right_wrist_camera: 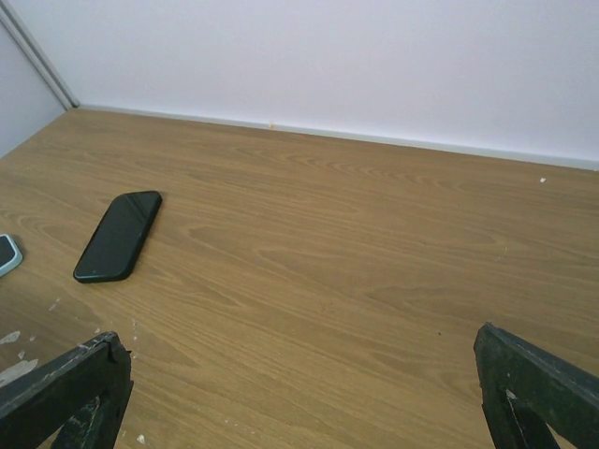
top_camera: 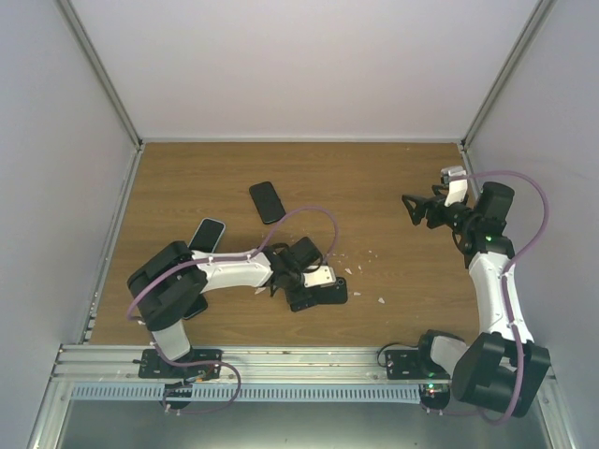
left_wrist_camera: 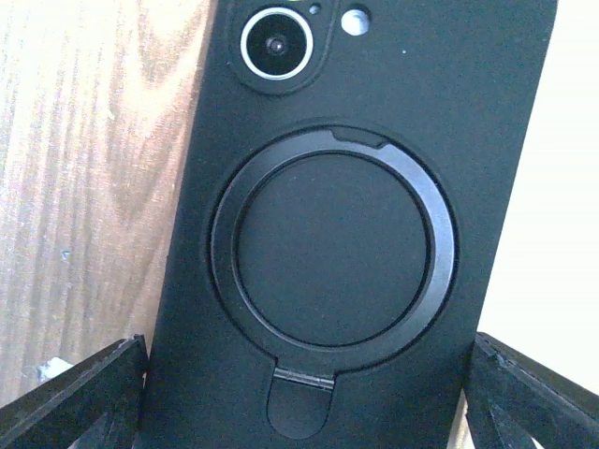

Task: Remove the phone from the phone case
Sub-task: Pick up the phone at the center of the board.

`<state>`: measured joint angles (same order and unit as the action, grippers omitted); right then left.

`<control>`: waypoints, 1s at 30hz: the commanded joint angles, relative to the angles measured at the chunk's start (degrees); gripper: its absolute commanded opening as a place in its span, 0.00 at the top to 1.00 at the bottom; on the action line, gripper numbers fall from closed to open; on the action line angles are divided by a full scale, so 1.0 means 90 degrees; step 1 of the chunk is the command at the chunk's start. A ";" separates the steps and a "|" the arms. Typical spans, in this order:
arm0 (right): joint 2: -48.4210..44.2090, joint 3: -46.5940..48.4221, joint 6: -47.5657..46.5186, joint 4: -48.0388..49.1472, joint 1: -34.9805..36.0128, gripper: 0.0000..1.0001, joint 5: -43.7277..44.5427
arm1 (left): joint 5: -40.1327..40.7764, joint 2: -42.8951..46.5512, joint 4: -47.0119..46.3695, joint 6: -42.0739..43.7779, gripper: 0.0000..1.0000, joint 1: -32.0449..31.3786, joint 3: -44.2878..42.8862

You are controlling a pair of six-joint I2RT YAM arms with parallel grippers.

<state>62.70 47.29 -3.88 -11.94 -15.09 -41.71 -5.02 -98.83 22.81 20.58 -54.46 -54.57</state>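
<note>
A black phone case (left_wrist_camera: 337, 243) lies back-up on the wooden table, its round ring stand (left_wrist_camera: 333, 248) folded flat. The phone is inside it, and only its camera lens (left_wrist_camera: 276, 44) and flash show through the cutout. My left gripper (left_wrist_camera: 309, 402) is low over the case (top_camera: 318, 297), with one finger (left_wrist_camera: 75, 398) at each long edge. The jaws are open, with a thin gap left on the right side. My left gripper (top_camera: 301, 279) reaches rightward at the table's middle front. My right gripper (top_camera: 418, 208) hovers open and empty at the right; in its own view the right gripper (right_wrist_camera: 299, 383) has bare wood below it.
The pale cream plate by the case is part of my left gripper. A black phone (top_camera: 268, 202) lies further back, also seen as the black phone (right_wrist_camera: 119, 236) from the right wrist. A light-edged phone (top_camera: 207, 235) lies by the left arm. White crumbs (top_camera: 381, 299) dot the wood. White walls enclose the table.
</note>
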 commanded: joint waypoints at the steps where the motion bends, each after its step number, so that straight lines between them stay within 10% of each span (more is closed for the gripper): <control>1: 0.0043 0.0200 0.0099 0.0066 -0.0029 0.00 0.0134 | 0.0112 -0.0307 0.0119 0.0097 0.11 0.0183 -0.0213; 11: 0.0081 0.0305 0.0100 0.0083 -0.0029 0.00 0.0252 | -0.0112 -0.0684 0.0168 0.0602 0.10 0.0182 -0.0530; 30: 0.0075 0.0686 -0.0534 -0.0465 -0.0028 0.00 -0.0727 | -0.1628 0.0235 0.0235 0.0039 0.50 0.0960 -0.1258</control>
<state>63.24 52.10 -4.84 -14.48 -15.09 -42.30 -10.94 -103.11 27.24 23.05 -49.82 -62.50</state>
